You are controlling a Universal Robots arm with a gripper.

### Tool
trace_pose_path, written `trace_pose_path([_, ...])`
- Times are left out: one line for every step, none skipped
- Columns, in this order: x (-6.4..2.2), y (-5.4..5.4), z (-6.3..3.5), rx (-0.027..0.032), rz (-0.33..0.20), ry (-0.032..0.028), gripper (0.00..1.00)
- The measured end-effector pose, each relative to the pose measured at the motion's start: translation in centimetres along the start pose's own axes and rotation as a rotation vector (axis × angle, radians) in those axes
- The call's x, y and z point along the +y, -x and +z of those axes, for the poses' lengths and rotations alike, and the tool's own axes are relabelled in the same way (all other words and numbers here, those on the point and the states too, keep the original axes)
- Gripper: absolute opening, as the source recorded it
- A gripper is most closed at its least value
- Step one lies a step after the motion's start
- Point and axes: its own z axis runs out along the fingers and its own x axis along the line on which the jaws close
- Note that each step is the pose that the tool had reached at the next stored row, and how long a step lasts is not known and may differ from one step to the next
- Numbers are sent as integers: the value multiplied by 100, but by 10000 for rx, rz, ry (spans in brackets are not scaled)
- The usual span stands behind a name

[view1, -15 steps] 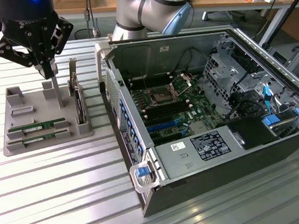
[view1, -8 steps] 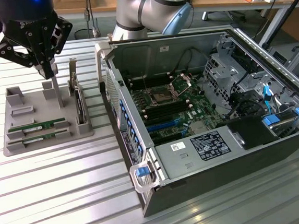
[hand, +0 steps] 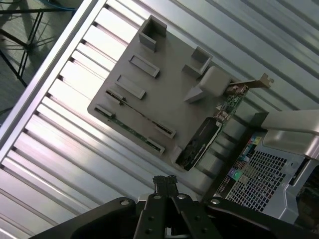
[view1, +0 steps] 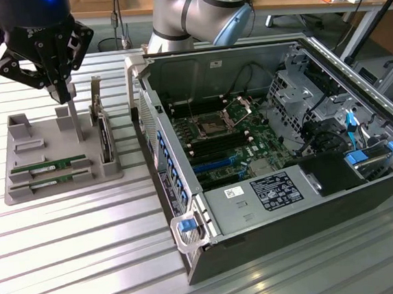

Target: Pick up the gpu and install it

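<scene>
Hovering over the tray (view1: 21,193), the gripper (view1: 62,95) is pinched shut and empty; the gpu (view1: 50,166) stands slotted along the tray's case-side edge, not yet picked up or installed.

A RAM module (view1: 50,165), a long thin green circuit-board stick, lies flat at 9 o'clock in the exterior view, its twin (view1: 48,179) just beside at 6 o'clock.

clearance | tray (view1: 44,138) middle: open from above | posts (view1: 24,123): rise from tray, block low sideways passes | gpu card (view1: 103,136): upright on tray's case-side edge – a wall | case (view1: 155,133): just beyond card, narrow gap | table (view1: 75,254): open slats off tray's near edge in the exterior view
</scene>
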Motion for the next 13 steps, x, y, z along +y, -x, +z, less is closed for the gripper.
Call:
trace_pose_path([0,0,0,2,-45,1,10])
trace_pose_path([0,0,0,4,-92,3,10])
trace_pose_path([0,0,0,7,-151,4,10])
trace_pose_path([0,0,0,9,-198,5,10])
trace_pose_path([0,0,0,10,-242,6,10])
trace_pose_path([0,0,0,13,-303,8,10])
trace_pose_path([0,0,0,16,-371,9,10])
trace_pose_path([0,0,0,19,-439,11,10])
trace_pose_path([0,0,0,22,-503,12,10])
trace_pose_path([0,0,0,25,-565,14,10])
trace_pose_path([0,0,0,28,-629,16,10])
trace_pose_path([0,0,0,32,-731,18,10])
trace_pose_path([0,0,0,35,-800,20,10])
